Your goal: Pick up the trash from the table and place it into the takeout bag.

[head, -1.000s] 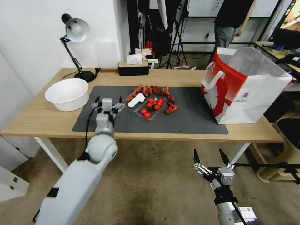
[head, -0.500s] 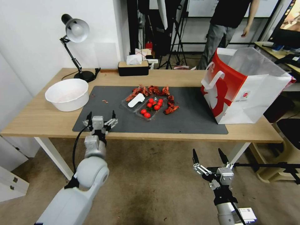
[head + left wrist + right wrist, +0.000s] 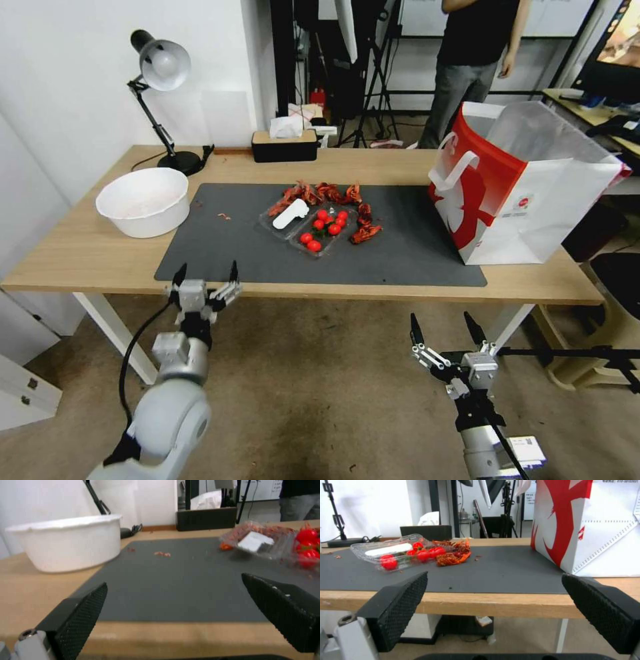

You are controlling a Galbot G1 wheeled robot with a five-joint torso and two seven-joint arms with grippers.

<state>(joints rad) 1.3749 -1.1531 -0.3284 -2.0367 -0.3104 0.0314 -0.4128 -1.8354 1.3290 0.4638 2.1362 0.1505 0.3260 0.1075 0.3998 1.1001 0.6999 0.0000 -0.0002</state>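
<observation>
The trash on the table (image 3: 87,253) is a curve of red crayfish shells (image 3: 327,193) around a clear plastic tray (image 3: 313,228) that holds cherry tomatoes and a white piece, all in the middle of the dark grey mat (image 3: 400,247). At the table's right end the red and white takeout bag (image 3: 527,193) stands upright with its mouth open. My left gripper (image 3: 206,272) is open and empty, just off the table's near edge, level with the mat's left corner. My right gripper (image 3: 441,320) hangs open and empty below the near edge, in front of the bag (image 3: 606,525).
A large white bowl (image 3: 142,200) sits left of the mat. A black desk lamp (image 3: 160,67) and a tissue box (image 3: 285,143) stand along the far edge. A few red crumbs (image 3: 223,215) lie on the mat's left part. Tripods and a desk crowd the room behind.
My left arm has pulled back from over the mat's left part to just off the table's near edge, still open and empty. The right gripper has barely moved.
</observation>
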